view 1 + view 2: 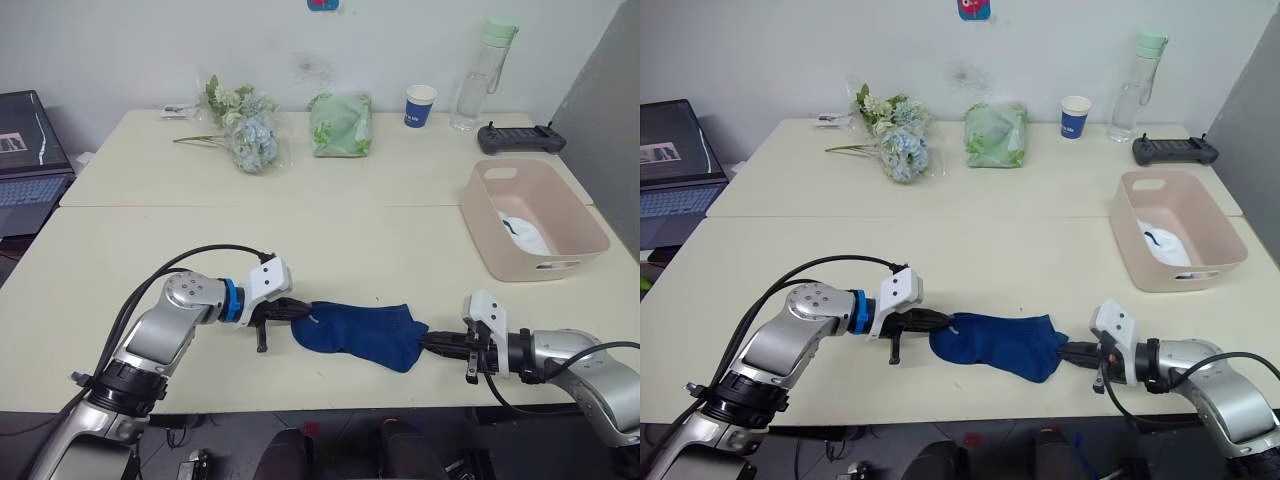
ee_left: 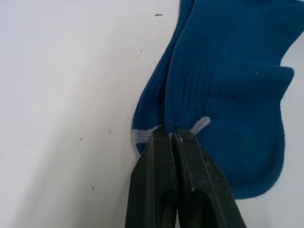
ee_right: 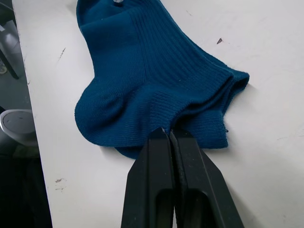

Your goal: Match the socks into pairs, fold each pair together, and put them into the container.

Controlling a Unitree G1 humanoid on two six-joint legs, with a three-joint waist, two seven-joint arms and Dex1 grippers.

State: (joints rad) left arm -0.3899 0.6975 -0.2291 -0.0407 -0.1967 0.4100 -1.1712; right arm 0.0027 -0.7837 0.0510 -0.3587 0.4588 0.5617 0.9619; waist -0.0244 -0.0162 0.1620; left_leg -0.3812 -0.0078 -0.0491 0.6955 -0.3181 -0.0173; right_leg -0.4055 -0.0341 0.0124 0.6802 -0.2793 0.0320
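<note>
— Navy blue, ribbed: that is the pair of navy socks point(image 1: 358, 335), laid one on the other, flat on the cream table point(image 1: 300, 240) near its front edge?

— Yes. In the left wrist view two layers show, with a pale stripe at the end. The left gripper point(image 1: 295, 309) has its fingers closed together on that end. The right gripper point(image 1: 428, 344) pinches the opposite end, where the cuffs lie, its two black fingers pressed shut on the fabric.

— So the socks lie between the two grippers?

— Stretched between them, resting on the table.

— And the container point(image 1: 576, 226)?

— The pale pink tub stands well apart, on the right side of the table, farther back. Something white with a small dark mark point(image 1: 522, 231) lies inside it; it looks like white socks, though I cannot tell how many.

— Beyond that?

— Along the far edge of the table: a bunch of pale flowers point(image 1: 246, 125), a green plastic bag point(image 1: 341, 124), a blue-and-white paper cup point(image 1: 420, 105), a clear bottle with a green lid point(image 1: 481, 75) and a dark controller point(image 1: 519, 138). A laptop point(image 1: 28, 160) sits off to the left.
</note>
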